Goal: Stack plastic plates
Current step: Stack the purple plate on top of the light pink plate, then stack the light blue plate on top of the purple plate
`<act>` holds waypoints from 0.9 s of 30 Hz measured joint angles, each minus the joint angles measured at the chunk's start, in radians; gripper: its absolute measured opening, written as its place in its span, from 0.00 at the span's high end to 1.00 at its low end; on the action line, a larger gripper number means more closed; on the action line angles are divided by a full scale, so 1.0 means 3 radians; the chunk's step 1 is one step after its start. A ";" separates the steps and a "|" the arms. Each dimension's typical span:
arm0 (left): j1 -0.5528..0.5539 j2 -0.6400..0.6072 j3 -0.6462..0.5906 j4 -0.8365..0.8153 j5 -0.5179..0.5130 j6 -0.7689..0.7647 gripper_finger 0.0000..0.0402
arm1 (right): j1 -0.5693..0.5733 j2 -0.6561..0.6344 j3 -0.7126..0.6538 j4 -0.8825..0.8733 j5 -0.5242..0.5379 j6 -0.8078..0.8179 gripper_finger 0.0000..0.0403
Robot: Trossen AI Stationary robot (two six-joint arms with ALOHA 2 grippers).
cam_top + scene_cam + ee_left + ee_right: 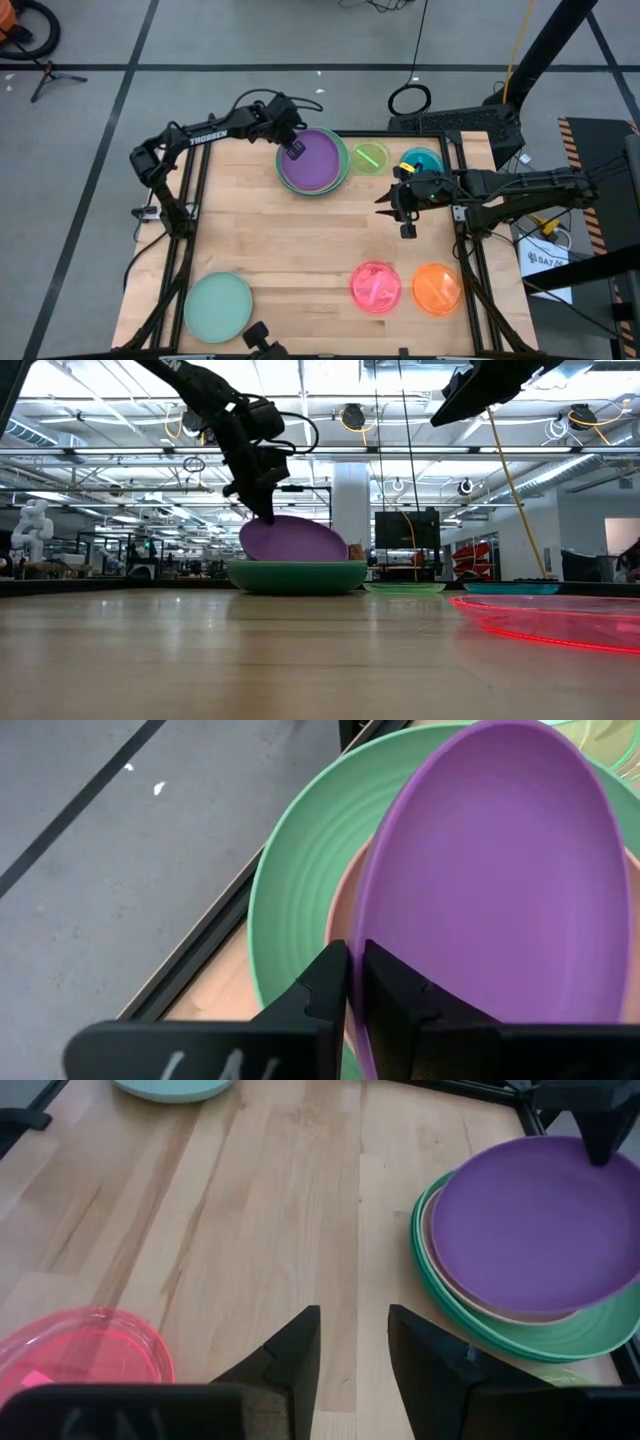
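The left gripper [295, 150] pinches the rim of the smooth round purple plate [315, 160], tilted up on that side over the pink plate [345, 910] and ridged green plate [340, 178], while the right gripper [385, 205] hangs open nearby.

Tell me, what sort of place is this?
Probably a robotics lab or industrial workshop: exposed ceiling pipes and strip lights, a white humanoid robot standing far back, and two dark arms working over a pale wooden table holding plastic plates.

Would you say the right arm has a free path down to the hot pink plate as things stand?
Probably yes: the right gripper hangs open above bare table, and nothing lies between it and the hot pink plate.
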 joint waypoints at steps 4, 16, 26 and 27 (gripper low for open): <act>0.0000 0.0000 0.0000 0.0002 -0.0001 -0.0039 0.91 | 0.0000 0.0001 0.0000 0.0001 0.0001 -0.0002 0.72; -0.0054 0.0000 0.0000 -0.0009 -0.0001 -0.0003 0.85 | -0.0001 0.0001 0.0000 0.0051 0.0000 -0.0105 0.72; -0.0145 -0.0060 0.0000 -0.0222 -0.0002 -0.0153 0.65 | -0.0035 0.0003 0.0000 0.0167 0.0000 -0.0312 0.72; -0.0177 -0.0089 0.0000 -0.0316 -0.0002 -0.0154 0.65 | -0.0051 0.0003 0.0000 0.0198 0.0000 -0.0347 0.72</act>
